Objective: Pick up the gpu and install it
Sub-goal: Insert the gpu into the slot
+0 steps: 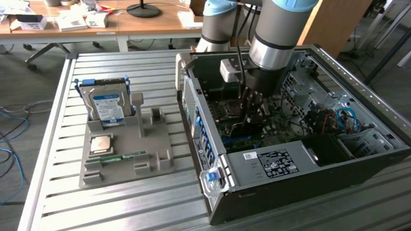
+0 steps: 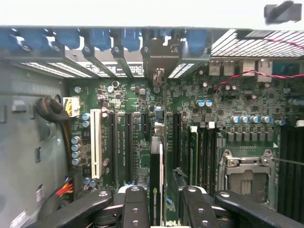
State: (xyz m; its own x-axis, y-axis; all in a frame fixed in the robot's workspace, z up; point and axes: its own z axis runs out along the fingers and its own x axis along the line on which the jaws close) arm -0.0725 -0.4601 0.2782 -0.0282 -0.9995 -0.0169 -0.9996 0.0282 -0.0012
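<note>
The arm reaches down into the open computer case (image 1: 301, 159), its gripper (image 1: 251, 103) low over the motherboard (image 1: 257, 120). In the wrist view the gripper (image 2: 159, 209) has its two black fingers (image 2: 135, 209) set part-way apart, one on each side of the gpu (image 2: 156, 175). The card stands on edge between them, seen edge-on as a thin dark strip running away from the fingers toward the case's rear slot openings. It lies close to one finger, with a clear gap between it and the other. Its lower edge sits among the long expansion slots on the motherboard, a few slots away from the white slot (image 2: 96, 142); whether it is fully seated cannot be told.

Outside the case, toward the exterior view's left, a grey parts holder (image 1: 128, 154) rests on the slatted metal table (image 1: 96, 202), well apart from the case. On it stand a hard drive (image 1: 108, 107) with a blue-white label, a processor chip (image 1: 103, 143) and a green memory stick (image 1: 125, 157).
</note>
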